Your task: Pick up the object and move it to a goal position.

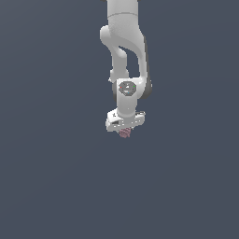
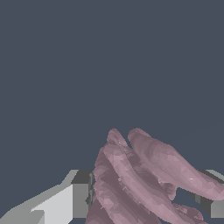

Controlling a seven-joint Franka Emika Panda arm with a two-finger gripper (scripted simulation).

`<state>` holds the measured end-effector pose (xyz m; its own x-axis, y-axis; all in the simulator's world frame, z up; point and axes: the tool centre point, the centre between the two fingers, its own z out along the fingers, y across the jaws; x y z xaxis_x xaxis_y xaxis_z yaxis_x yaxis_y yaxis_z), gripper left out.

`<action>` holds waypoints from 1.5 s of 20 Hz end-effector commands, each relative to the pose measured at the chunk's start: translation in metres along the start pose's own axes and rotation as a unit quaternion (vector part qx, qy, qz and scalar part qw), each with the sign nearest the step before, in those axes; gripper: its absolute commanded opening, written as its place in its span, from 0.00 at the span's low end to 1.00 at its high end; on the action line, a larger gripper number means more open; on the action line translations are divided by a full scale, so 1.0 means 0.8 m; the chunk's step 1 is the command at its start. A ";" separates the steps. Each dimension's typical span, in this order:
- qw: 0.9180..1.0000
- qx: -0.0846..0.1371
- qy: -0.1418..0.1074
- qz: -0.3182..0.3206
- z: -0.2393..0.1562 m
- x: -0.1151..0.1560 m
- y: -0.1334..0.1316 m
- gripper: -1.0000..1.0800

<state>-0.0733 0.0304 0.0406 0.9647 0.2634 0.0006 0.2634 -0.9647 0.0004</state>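
Tool [image 1: 124,130] clamped on pinkish-red ribbed object [image 1: 124,133]; object sits between fingers [image 2: 78,197], poking below them.

Too small in the exterior view to make out the shape of the pinkish-red object [image 1: 124,133]; upper part tucked behind the hand [image 1: 124,129], fingertips there not separable. Arm [image 1: 124,42] cut off by that picture's top edge. In the wrist view, object [image 2: 140,179] cut off by the picture's lower edge, ribbed lobes covering most of the space between the fingers [image 2: 81,194]. Far finger cropped at the picture's side edge. Contact between pads and object hidden. No counter edges or corners discernible in either picture.
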 end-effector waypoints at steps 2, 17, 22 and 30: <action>1.000 0.000 0.000 0.000 0.001 0.000 0.000 0.00; 1.000 0.000 0.000 0.000 -0.012 0.003 0.076 0.00; 1.000 0.000 0.000 0.000 -0.022 0.007 0.138 0.00; 1.000 0.000 0.000 0.000 -0.033 0.014 0.207 0.00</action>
<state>-0.0220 -0.1197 0.0659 0.9651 0.2620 0.0003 0.2620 -0.9651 0.0002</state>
